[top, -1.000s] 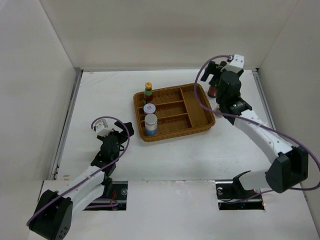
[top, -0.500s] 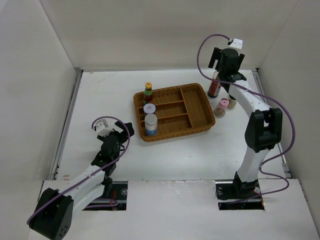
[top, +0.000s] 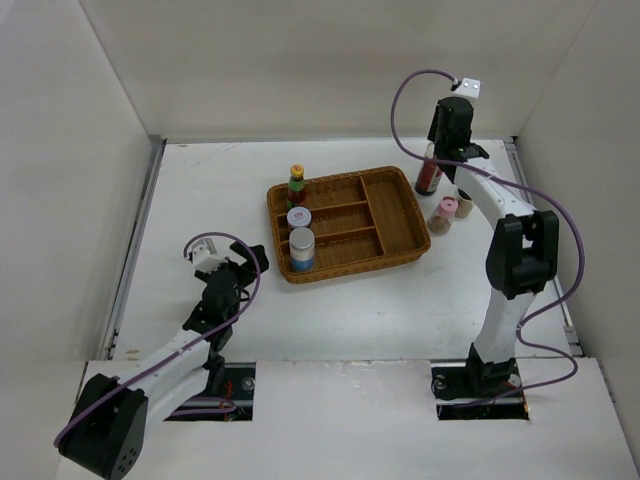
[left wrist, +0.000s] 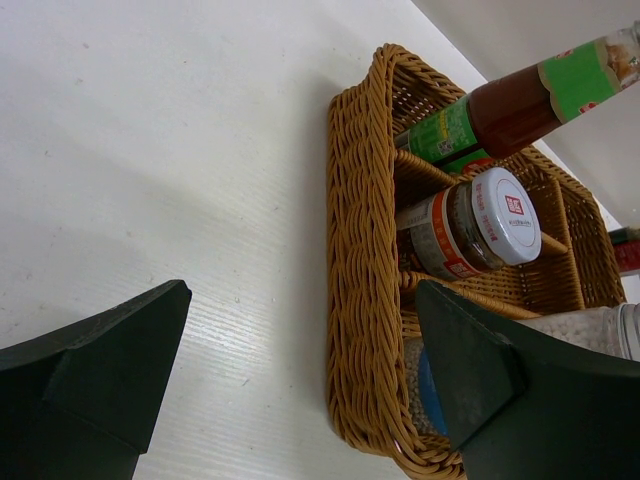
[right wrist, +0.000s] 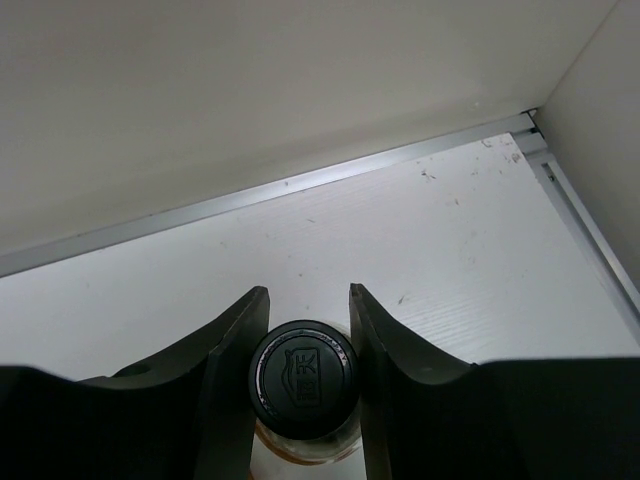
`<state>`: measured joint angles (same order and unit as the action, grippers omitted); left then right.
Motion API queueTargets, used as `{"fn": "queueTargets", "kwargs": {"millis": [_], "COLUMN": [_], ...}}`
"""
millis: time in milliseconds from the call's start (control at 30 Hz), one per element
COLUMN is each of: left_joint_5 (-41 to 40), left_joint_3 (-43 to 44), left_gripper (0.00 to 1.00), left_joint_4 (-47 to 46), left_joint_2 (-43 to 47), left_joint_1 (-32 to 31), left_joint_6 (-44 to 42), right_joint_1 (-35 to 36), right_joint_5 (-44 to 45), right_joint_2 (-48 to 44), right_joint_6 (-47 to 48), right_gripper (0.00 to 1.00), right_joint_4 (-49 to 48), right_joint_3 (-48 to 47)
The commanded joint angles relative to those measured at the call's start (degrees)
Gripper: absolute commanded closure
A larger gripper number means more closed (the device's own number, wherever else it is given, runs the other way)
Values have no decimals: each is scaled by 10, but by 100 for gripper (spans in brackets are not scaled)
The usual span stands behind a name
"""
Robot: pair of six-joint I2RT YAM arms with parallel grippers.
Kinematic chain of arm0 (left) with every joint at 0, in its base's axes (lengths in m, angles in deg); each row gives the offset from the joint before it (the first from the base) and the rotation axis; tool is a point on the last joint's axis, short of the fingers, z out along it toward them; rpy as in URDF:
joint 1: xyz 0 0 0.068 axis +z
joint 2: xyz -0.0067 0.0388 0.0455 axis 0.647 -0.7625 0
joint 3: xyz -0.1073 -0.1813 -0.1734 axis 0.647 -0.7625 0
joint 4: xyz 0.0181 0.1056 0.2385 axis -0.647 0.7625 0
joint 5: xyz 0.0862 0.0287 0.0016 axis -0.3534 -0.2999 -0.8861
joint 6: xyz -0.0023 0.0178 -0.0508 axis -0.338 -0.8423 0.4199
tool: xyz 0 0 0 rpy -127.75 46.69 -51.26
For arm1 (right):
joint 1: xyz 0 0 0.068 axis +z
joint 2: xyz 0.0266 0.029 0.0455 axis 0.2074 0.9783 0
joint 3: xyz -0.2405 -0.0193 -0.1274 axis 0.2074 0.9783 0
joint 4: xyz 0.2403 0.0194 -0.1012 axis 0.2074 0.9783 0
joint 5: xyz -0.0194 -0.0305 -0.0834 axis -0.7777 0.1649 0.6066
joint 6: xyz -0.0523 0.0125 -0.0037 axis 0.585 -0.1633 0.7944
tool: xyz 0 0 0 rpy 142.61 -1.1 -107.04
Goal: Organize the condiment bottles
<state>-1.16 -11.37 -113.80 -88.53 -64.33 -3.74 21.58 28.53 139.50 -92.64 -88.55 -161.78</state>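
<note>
Black ribbed cap, clamped: tall dark-sauce bottle, upright at the far right of the table.

Right gripper point(right wrist: 308, 292) has its jaws closed in on both sides of the black cap point(right wrist: 303, 378). The tall dark-sauce bottle point(top: 428, 180) stands on the table point(top: 200, 200) just beyond the right end of the wicker tray point(top: 415, 238), with the pink-lidded shaker point(top: 443, 212) near. Judged rigid, smooth and breakable, fairly heavy if full. A hold this high may let the body swing, and the neck below the cap looks steadier. Left gripper point(left wrist: 303, 300) has its jaws wide apart, holding nothing, near the tray's left end, where the green-red bottle point(top: 297, 184), white-lidded jar point(top: 298, 217) and blue-label shaker point(top: 301, 248) stand.
</note>
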Motion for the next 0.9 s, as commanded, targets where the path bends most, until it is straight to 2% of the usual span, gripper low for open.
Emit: {"fn": "queueTargets", "kwargs": {"millis": [0,267,533,867], "left_joint_5": [6,6,6,6], "left_joint_3": [-3,-3,-3,-3], "left_gripper": [0,0,0,0], "left_joint_4": [-32,-32,-32,-32], "left_joint_2": [1,4,0,1], "left_joint_1": [6,9,9,9], "left_joint_6": [4,4,4,4], "right_joint_1": [3,5,49,112], "right_joint_5": [33,31,16,14], "right_joint_2": [-20,-70,-117,-105], "right_joint_6": [12,2,26,43], "right_gripper": [64,65,66,65], "right_joint_4": [-42,-76,-76,-89], "right_joint_3": [-12,-67,-79,-80]}}
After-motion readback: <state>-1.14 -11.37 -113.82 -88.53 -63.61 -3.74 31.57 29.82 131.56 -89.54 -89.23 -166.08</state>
